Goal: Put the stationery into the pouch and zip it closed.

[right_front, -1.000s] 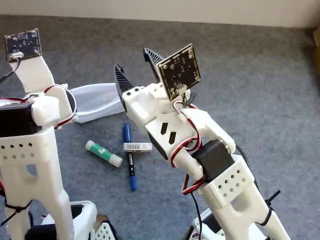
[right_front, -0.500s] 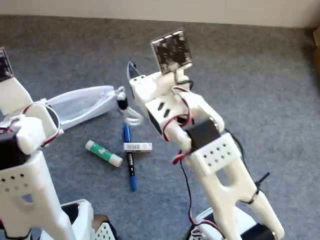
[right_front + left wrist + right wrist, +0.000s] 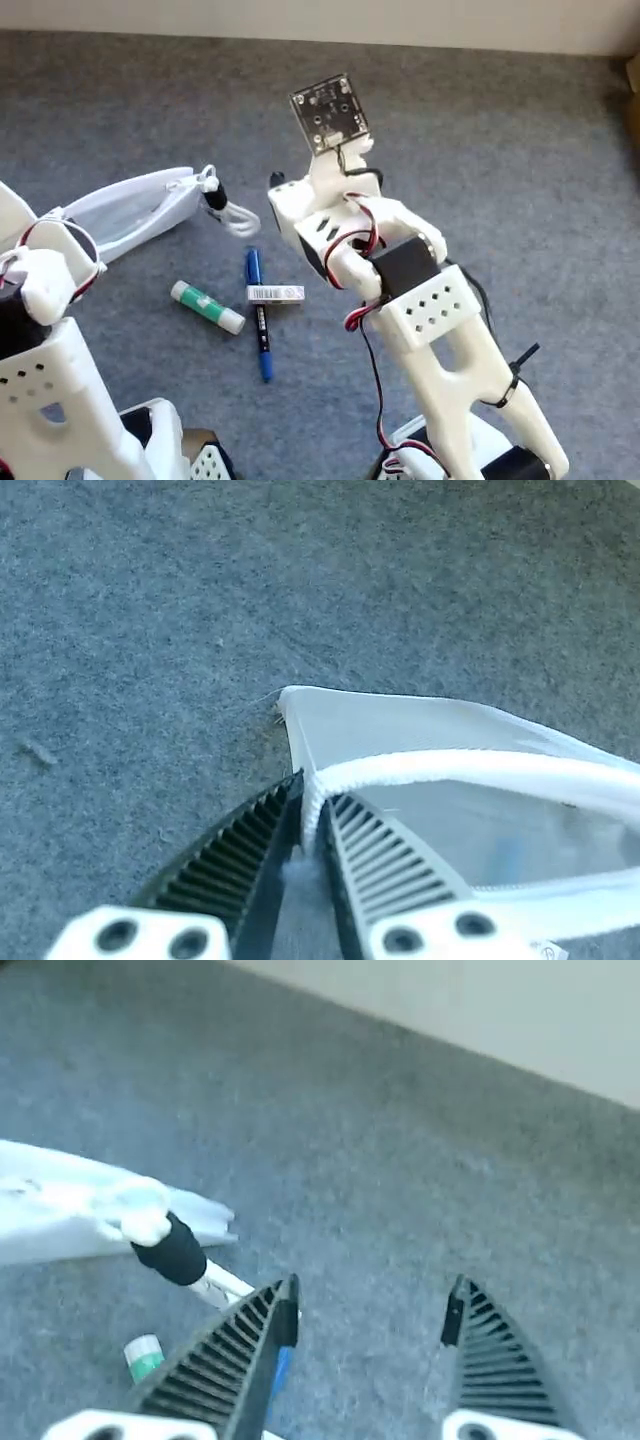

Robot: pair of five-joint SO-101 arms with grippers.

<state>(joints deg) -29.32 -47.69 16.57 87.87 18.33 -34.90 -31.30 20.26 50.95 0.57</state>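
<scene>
A clear white pouch (image 3: pixel 130 210) is held up over the grey carpet at the left, its black zipper pull and white cord (image 3: pixel 222 203) at the end nearer the middle. My left gripper (image 3: pixel 312 825) is shut on the pouch's (image 3: pixel 450 780) zipper edge at its far-left end. My right gripper (image 3: pixel 370 1305) hangs open and holds nothing, above the carpet just beside the zipper pull (image 3: pixel 175 1252). In front of the pouch lie a green-and-white glue stick (image 3: pixel 206 306), a blue pen (image 3: pixel 258 312) and a small white barcoded piece (image 3: pixel 275 294) resting across the pen.
The right arm (image 3: pixel 400 290) stands over the middle of the carpet, its camera board (image 3: pixel 328 112) raised. The left arm's white frame (image 3: pixel 50 350) fills the near left corner. A pale wall runs along the far edge. Open carpet spreads to the right.
The pouch has moved to the left with my left gripper, and the left arm has kept its height. My right gripper has come down beside the pouch's zipper-pull end.
</scene>
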